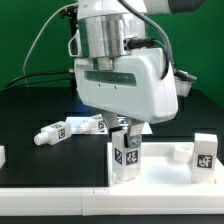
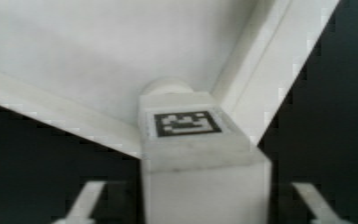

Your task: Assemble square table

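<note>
The square table's white panel [image 1: 60,176] lies at the front of the exterior view. In the wrist view its raised rim [image 2: 247,70] forms a corner. A short white leg [image 1: 126,156] with a black-and-white tag [image 2: 186,123] stands upright in that corner. My gripper [image 1: 128,132] hangs straight over this leg. It is closed on the leg: in the wrist view its fingertips [image 2: 91,200] straddle the leg [image 2: 202,170]. Another tagged leg [image 1: 205,152] stands upright at the exterior view's right. Two more legs [image 1: 62,130] [image 1: 95,125] lie on the black table behind.
A low white cylinder [image 1: 180,152] sits between the two upright legs. A small white piece [image 1: 2,155] shows at the exterior view's left edge. The arm's wide white wrist housing [image 1: 125,85] hangs over the middle of the scene.
</note>
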Controlling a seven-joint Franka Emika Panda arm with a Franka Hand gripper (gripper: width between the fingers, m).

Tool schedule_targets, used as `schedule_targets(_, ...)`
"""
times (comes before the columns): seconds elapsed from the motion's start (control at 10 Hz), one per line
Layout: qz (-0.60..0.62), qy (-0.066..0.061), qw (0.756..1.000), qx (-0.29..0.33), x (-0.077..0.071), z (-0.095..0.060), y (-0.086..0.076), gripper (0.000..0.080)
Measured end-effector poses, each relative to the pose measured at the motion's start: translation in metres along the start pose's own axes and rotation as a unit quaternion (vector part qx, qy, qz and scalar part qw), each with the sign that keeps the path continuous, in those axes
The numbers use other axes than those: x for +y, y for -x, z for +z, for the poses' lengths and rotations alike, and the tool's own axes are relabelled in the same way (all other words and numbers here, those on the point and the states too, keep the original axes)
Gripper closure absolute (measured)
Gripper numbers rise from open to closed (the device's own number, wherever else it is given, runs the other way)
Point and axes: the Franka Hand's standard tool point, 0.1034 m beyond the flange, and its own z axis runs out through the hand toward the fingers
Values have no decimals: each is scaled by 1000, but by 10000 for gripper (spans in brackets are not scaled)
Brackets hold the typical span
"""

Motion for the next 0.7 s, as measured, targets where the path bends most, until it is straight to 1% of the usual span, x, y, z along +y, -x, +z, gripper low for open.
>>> schedule_targets(0.1,-120,8,993,-1,-3,-3,-1,268)
schedule_targets(0.2,-218,7,976,-4,0,-3,-6,175)
schedule_targets(0.3,-244,5,970,-1,3,-3,-8,175)
schedule_targets(0.4,-286,8,958,0,3,-3,-8,154)
schedule_targets(0.5,-320,8,947,-1,4,-2,-8,154)
schedule_targets(0.6,-376,13,927,2,3,-1,-8,151)
schedule_targets(0.7,-462,19,886,9,-2,1,-4,150)
